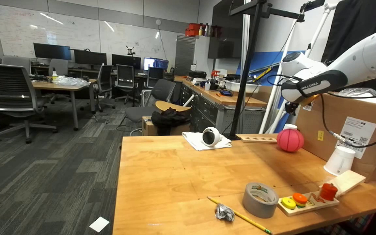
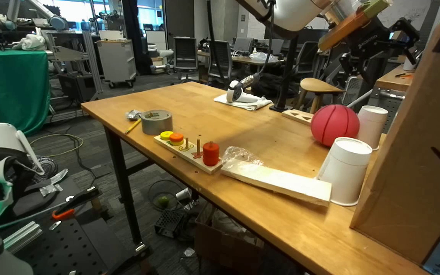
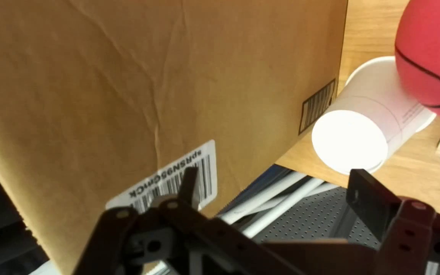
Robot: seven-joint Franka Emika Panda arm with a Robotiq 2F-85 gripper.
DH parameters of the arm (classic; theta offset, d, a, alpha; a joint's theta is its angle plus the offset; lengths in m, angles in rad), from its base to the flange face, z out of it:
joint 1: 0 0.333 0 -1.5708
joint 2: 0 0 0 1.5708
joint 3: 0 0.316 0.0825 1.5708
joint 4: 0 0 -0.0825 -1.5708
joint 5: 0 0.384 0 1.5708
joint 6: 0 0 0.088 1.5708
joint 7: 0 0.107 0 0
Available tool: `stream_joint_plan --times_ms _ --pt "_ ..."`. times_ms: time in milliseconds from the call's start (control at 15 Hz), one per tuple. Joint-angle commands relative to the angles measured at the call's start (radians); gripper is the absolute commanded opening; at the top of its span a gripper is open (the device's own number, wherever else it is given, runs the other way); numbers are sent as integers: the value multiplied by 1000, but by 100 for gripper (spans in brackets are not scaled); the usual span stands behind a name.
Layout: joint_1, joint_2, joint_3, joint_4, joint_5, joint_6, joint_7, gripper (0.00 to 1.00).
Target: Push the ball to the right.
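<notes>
Spread wide, the gripper (image 3: 274, 182) shows me both dark fingers (image 3: 371, 200) well apart in the wrist view, with the cardboard box (image 3: 204, 84) behind the left one. In both exterior views it hangs higher than the ball (image 2: 335, 125), apart from it. From my end the ball reads pink-red with dark seams, and sits on the wooden table (image 1: 168, 163) toward the far right. Just beside it stands a white cup (image 2: 372, 126), upside down; I can't tell whether the two touch. The wrist view gives me only part of the ball, cropped at the right edge, with that cup between it and the box.

Another upturned cup (image 1: 339, 160) stands nearer than the ball in both exterior views, close to the box. Just left of the ball I see a pale wooden strip (image 1: 258, 139) with triangular cutouts, and farther left a round white device (image 1: 210, 137) resting on a white cloth (image 1: 197, 143). On the near side, in an exterior view, I have the grey tape roll (image 1: 256, 206), with a yellow pencil (image 1: 251, 220) and a wad of foil (image 1: 224, 212) at its near left. Right of the roll lies a peg toy (image 1: 308, 204) with yellow, orange and red pieces, then a wooden block (image 1: 346, 182).
</notes>
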Motion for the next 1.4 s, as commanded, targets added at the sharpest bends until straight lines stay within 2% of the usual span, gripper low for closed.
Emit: stream_joint_plan --times_ms 0,400,533,733,1000,1333 --pt "14 -17 34 -26 17 63 -11 100" --pt "26 -34 170 -93 199 38 -140 100" --pt "8 -32 225 -113 272 30 -241 100" --pt "-5 -32 276 -127 364 -60 -366 100" --pt "-15 -34 313 -148 399 -160 -546 100" --pt "-75 19 338 -53 400 -291 -862 100"
